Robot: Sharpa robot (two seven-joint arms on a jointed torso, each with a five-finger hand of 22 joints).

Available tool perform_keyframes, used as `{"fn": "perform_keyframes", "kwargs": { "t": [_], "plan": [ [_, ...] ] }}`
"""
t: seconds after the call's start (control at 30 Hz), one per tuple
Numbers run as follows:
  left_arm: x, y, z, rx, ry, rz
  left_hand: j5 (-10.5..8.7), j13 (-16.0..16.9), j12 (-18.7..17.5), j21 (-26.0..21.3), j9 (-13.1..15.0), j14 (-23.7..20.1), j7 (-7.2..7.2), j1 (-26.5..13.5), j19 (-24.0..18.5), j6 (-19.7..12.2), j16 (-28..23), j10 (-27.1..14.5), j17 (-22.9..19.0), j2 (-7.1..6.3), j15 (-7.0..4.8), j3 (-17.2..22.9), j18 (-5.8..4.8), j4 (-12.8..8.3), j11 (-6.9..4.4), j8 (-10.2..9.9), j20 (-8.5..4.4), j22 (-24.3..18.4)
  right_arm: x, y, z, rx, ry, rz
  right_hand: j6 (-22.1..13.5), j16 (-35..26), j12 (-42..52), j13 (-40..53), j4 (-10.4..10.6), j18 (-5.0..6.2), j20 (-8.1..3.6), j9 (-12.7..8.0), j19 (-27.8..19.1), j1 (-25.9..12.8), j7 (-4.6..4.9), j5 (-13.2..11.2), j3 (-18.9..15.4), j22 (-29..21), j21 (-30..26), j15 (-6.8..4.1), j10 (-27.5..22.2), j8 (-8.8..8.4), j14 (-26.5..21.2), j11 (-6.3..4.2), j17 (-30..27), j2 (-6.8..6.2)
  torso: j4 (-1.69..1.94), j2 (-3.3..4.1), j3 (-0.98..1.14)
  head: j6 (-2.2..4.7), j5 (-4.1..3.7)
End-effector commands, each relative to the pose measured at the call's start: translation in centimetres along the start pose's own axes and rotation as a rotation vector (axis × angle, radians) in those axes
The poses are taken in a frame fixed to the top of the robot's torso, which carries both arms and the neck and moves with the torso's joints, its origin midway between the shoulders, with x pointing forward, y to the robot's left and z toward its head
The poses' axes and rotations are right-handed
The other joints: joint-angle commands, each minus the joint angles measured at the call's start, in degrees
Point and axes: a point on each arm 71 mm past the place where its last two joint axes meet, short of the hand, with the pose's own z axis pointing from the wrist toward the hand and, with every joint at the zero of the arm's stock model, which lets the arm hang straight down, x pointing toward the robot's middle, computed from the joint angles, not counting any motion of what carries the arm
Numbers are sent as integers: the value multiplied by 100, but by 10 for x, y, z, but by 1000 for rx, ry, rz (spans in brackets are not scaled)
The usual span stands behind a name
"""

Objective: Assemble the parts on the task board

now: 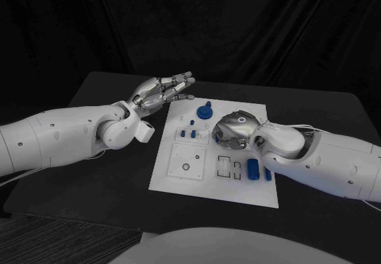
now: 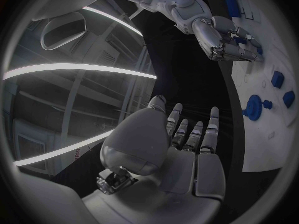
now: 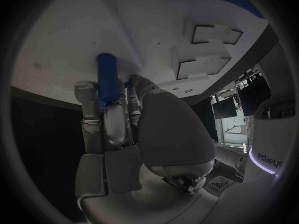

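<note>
The white task board (image 1: 208,184) lies in the middle of the black table. My right hand (image 1: 234,130) is down over the board's centre, fingers pointing at it. In the right wrist view its fingers (image 3: 116,119) pinch a blue cylindrical peg (image 3: 107,79) close against the board (image 3: 69,40). My left hand (image 1: 163,91) is raised off the board's far left corner with its fingers spread and nothing in it; its bare palm (image 2: 181,149) faces the wrist camera. A round blue part (image 1: 206,112) sits near the board's far edge.
Small blue pegs (image 1: 188,133) lie left of my right hand. Two blue cylinders (image 1: 252,168) lie on the near right of the board, beside outlined slots (image 1: 226,165). A square plate with a ring (image 1: 186,161) sits near left. Two square sockets (image 3: 201,62) show by the peg.
</note>
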Motion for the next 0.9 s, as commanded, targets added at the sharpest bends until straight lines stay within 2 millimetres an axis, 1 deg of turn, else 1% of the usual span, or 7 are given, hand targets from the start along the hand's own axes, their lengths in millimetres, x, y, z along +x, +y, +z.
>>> {"fn": "perform_keyframes", "kwargs": {
  "t": [0.03, 0.2, 0.23, 0.27, 0.3, 0.6, 0.9],
  "plan": [
    [2, 0, 1, 10, 12, -17, 82, 21, 77, 82, 49, 123, -13, 124, 83, 89, 113, 28, 53, 28, -2, 113, -114, -15, 26, 81, -8, 11, 6, -1, 0, -3, 40, 20, 200, 14, -96, -65, -58, 78, -56, -17, -8, 253, -20, 112, 277, 619, 96, -41, 72, 75, 39, -32, -9, -16, 6, 0, -7, 1, 15],
    [3, 1, 1, 6, 14, -18, 98, 23, 84, 79, 56, 122, -2, 146, 84, 158, 115, 35, 53, 38, -1, 140, -124, -21, 39, 94, -8, -6, 8, -2, 0, -2, 50, 27, 501, -21, -93, -85, -158, 76, -110, 34, -12, 357, 137, 12, 385, 618, 108, -89, 223, 205, 34, -89, -44, 72, 8, 4, -5, 1, 24],
    [3, 1, 1, 5, 15, -19, 102, 28, 111, 81, 61, 121, 9, 153, 92, 208, 116, 54, 53, 39, -1, 151, -129, -20, 50, 106, -9, -4, 8, -2, 0, -3, 49, 28, 644, -36, -79, -86, -225, 74, -125, 63, -11, 428, 203, -141, 439, 620, 121, -102, 315, 269, 34, -120, -58, 129, 3, 4, -4, 1, 29],
    [3, 1, 1, 4, 16, -20, 105, 31, 132, 80, 65, 119, 19, 158, 93, 243, 116, 71, 53, 37, -3, 160, -135, -18, 65, 115, -9, -15, 8, -2, 0, -5, 47, 29, 673, -44, -96, -100, -271, 70, -132, 63, -12, 468, 223, -367, 501, 621, 132, -105, 361, 268, 36, -123, -65, 159, 0, 3, -4, 1, 34],
    [3, 1, 1, 3, 17, -20, 106, 34, 148, 81, 66, 119, 24, 160, 97, 259, 116, 82, 53, 36, -4, 165, -137, -16, 72, 119, -10, -15, 8, -3, 0, -7, 44, 30, 707, -46, -93, -102, -309, 63, -130, 68, -5, 498, 233, -506, 549, 627, 169, -94, 420, 275, 40, -135, -68, 180, -3, 2, -3, 1, 39],
    [3, 3, 1, -6, 20, -24, 111, 45, 217, 78, 76, 111, 54, 172, 101, 368, 115, 138, 52, 36, -12, 195, -153, -4, 112, 147, -11, -40, 5, -5, -4, -15, -4, 74, 946, -102, -50, -96, -422, 47, -91, 125, 6, 534, 275, -742, 690, 641, 269, -38, 784, 356, 44, -149, -122, 206, -2, 2, 2, 1, 47],
    [4, 5, 1, -21, 27, -30, 113, 53, 280, 76, 91, 109, 92, 180, 112, 529, 118, 193, 52, 30, -31, 227, -170, 18, 160, 190, -12, -62, -7, -14, -16, 47, -38, 279, 981, -302, -102, -120, -494, 74, -106, 118, -44, 607, 260, -1014, 823, 613, 166, -64, 953, 312, 24, -176, -301, 189, -15, -1, 4, 1, 63]
  ]
}}
